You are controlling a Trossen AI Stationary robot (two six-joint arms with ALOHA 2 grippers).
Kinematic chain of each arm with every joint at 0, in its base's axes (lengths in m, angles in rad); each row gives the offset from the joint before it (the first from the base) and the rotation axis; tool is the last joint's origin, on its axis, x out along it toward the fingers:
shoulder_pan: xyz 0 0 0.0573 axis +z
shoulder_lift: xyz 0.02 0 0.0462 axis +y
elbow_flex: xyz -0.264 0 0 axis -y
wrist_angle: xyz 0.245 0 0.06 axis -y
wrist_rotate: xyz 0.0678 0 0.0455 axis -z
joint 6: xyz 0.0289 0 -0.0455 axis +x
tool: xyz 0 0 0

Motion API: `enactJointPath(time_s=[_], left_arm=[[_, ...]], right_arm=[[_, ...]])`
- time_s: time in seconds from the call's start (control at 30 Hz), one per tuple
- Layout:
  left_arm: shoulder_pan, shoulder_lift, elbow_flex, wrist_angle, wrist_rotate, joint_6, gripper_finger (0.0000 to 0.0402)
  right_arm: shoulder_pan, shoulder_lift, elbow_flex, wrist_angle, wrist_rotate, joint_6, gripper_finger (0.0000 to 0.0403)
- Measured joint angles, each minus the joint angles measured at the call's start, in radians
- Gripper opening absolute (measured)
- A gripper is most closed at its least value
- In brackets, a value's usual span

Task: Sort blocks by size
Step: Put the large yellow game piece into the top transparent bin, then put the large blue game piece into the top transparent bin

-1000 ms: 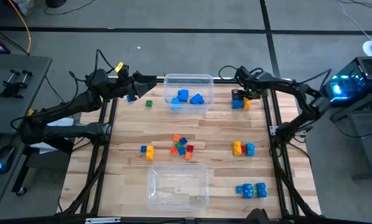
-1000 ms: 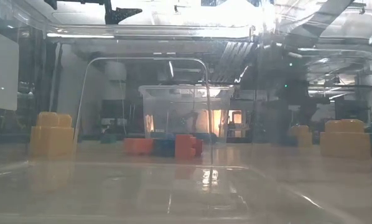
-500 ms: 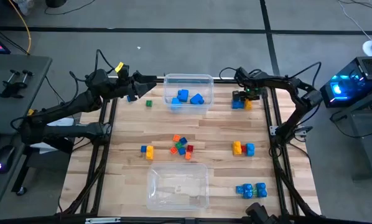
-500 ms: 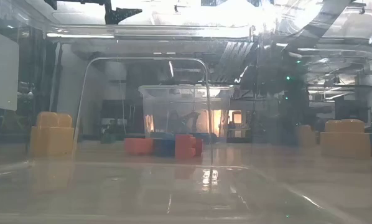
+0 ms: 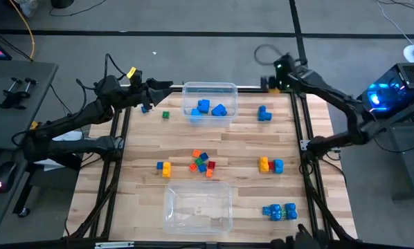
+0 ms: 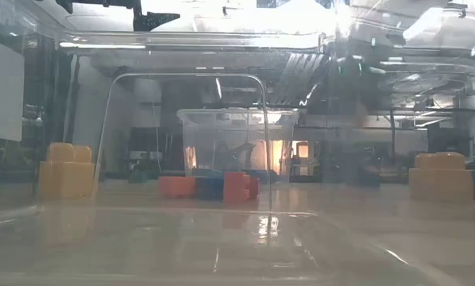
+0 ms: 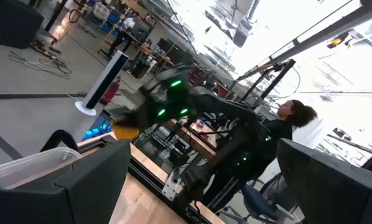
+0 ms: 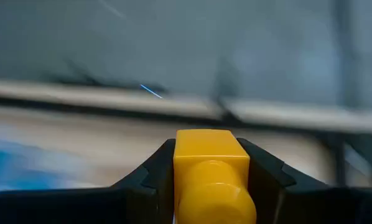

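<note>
Right wrist view: we note right claw (image 8: 212, 171) clenched on yellow block (image 8: 212, 168), lifted off tabletop (image 5: 235, 149), presumably for binning. Left claw (image 5: 164, 86) released, waiting beside far bin (image 5: 210, 88).

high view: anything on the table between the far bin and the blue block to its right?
Nothing. In the high view, bare wood separates the far bin from the blue block. The right gripper, gripping a yellow block, is above the far edge.

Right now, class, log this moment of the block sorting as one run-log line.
right gripper: shut on yellow block, lifted at far table edge | left gripper: open, waiting by far bin | near bin: no blocks visible
</note>
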Motion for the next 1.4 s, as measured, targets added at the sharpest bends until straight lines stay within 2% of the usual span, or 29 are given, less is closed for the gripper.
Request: enactJointPath(time_s=[0.1, 0.17, 0.37, 0.43, 0.5, 0.57, 0.63, 0.73, 0.83, 0.97, 1.1, 1.23, 1.4], left_arm=[[0.001, 0.0, 0.0, 0.0, 0.0, 0.0, 0.0388], [0.001, 0.0, 0.0, -0.001, 0.0, 0.0, 0.0388], [0.001, 0.0, 0.0, -0.003, 0.001, 0.0, 0.0388], [0.001, 0.0, 0.0, -0.003, 0.001, -0.001, 0.0388], [0.001, 0.0, 0.0, -0.004, 0.001, -0.001, 0.0388], [0.001, 0.0, 0.0, -0.004, 0.001, -0.003, 0.0388], [0.001, 0.0, 0.0, -0.005, 0.001, -0.003, 0.0388], [0.001, 0.0, 0.0, -0.005, 0.001, -0.002, 0.0388], [0.001, 0.0, 0.0, -0.005, 0.004, -0.002, 0.0388], [0.001, 0.0, 0.0, -0.006, 0.006, -0.002, 0.0388], [0.001, 0.0, 0.0, -0.006, 0.007, -0.002, 0.0388], [0.001, 0.0, 0.0, -0.006, 0.007, -0.022, 0.0388], [0.001, 0.0, 0.0, -0.006, 0.007, -0.073, 0.0388]], right_arm=[[0.051, -0.047, 0.003, 0.235, -0.15, 0.048, 0.0129], [0.113, -0.036, 0.003, 0.339, -0.205, 0.089, 0.0129], [0.351, 0.121, -0.001, 0.573, -0.228, 0.164, 0.0129], [0.398, 0.16, -0.001, 0.661, -0.228, 0.163, 0.0129], [0.415, 0.185, 0.0, 0.676, -0.214, 0.162, 0.0131], [0.417, 0.198, 0.0, 0.651, -0.209, 0.164, 0.0169], [0.413, 0.2, -0.001, 0.638, -0.213, 0.179, 0.023], [0.396, 0.197, -0.001, 0.66, -0.293, 0.182, 0.0308], [0.385, 0.174, -0.001, 0.666, -0.37, 0.189, 0.0347], [0.414, 0.083, 0.0, 0.474, -0.452, 0.128, 0.0353], [0.51, -0.05, 0.0, 0.112, -0.4, 0.093, 0.0345], [0.665, -0.153, 0.0, -0.33, -0.293, 0.348, 0.0338], [0.916, -0.202, 0.0, -0.838, -0.204, 0.797, 0.0336]])
